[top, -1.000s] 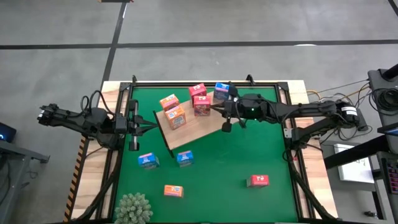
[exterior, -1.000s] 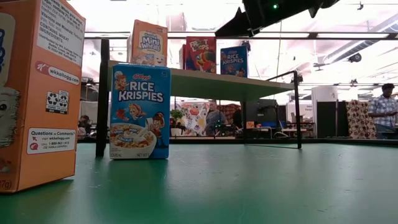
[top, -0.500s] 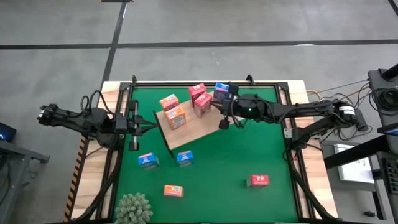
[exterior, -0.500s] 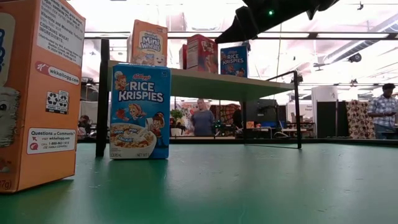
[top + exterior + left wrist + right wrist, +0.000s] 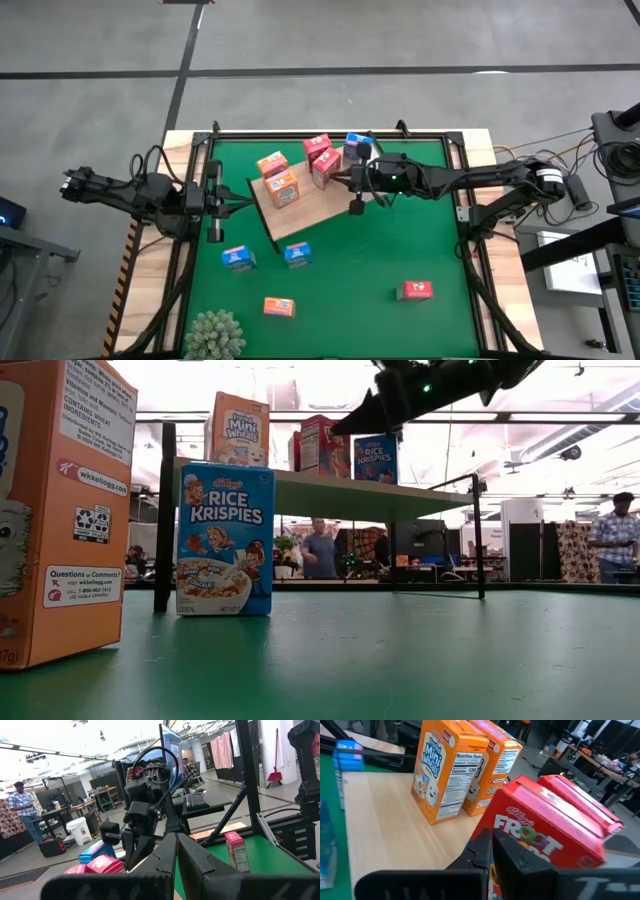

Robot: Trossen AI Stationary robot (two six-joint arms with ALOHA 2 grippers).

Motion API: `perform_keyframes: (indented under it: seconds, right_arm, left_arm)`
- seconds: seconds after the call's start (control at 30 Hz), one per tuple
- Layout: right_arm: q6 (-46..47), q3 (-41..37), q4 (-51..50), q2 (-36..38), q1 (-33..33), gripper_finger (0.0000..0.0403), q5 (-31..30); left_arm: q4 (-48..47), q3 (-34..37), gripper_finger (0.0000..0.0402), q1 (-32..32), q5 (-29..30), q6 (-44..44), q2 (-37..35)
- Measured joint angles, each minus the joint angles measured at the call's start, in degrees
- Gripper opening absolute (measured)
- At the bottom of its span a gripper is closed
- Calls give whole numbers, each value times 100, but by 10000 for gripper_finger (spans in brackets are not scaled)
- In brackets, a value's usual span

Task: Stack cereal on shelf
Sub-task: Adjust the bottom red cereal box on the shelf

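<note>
The right gripper (image 5: 346, 177) reaches in over the shelf (image 5: 320, 205), jaws clenched with nothing between them, its tip right up against the nearer red box (image 5: 324, 167). In the right wrist view that red box (image 5: 545, 840) fills the space just past the shut fingers, though whether the tip actually touches the cardboard is hard to call from these angles.

On the light-wood shelf stand five cereal boxes: two orange ones side by side, one orange box (image 5: 271, 163) toward the back and another orange box (image 5: 283, 188) nearer the middle, then the two red ones, with a second red box (image 5: 317, 145) just behind the first. A blue box (image 5: 356, 147) stands at the shelf's far right corner, partly hidden by the right arm (most of it shows from above).

The left gripper (image 5: 248, 204) waits at the left side of the green mat (image 5: 380, 250), jaws closed and empty, pointing toward the shelf's left edge.

Four boxes are down on the mat: a blue box on the mat (image 5: 238, 259), a second blue box on the mat (image 5: 297, 255) just beside the shelf's front corner, an orange box on the mat (image 5: 279, 307) near the front, and a red box on the mat (image 5: 416, 291) off to the right. A fuzzy green plant (image 5: 214, 336) sits at the worktop's front left corner.
</note>
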State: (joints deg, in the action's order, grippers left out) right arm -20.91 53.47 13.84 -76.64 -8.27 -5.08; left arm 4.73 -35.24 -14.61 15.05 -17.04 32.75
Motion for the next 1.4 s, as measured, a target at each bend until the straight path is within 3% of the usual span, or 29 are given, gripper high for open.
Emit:
perform_keyframes:
  seconds: [0.17, 1.4]
  right_arm:
    - [-112, 2, 207, -177, 2, 9, -245]
    - [-71, 101, 550, -221, 11, 9, -260]
  left_arm:
    - [0, 0, 0, -1, 0, -1, 2]
    - [30, 0, 0, 0, 0, 0, 2]
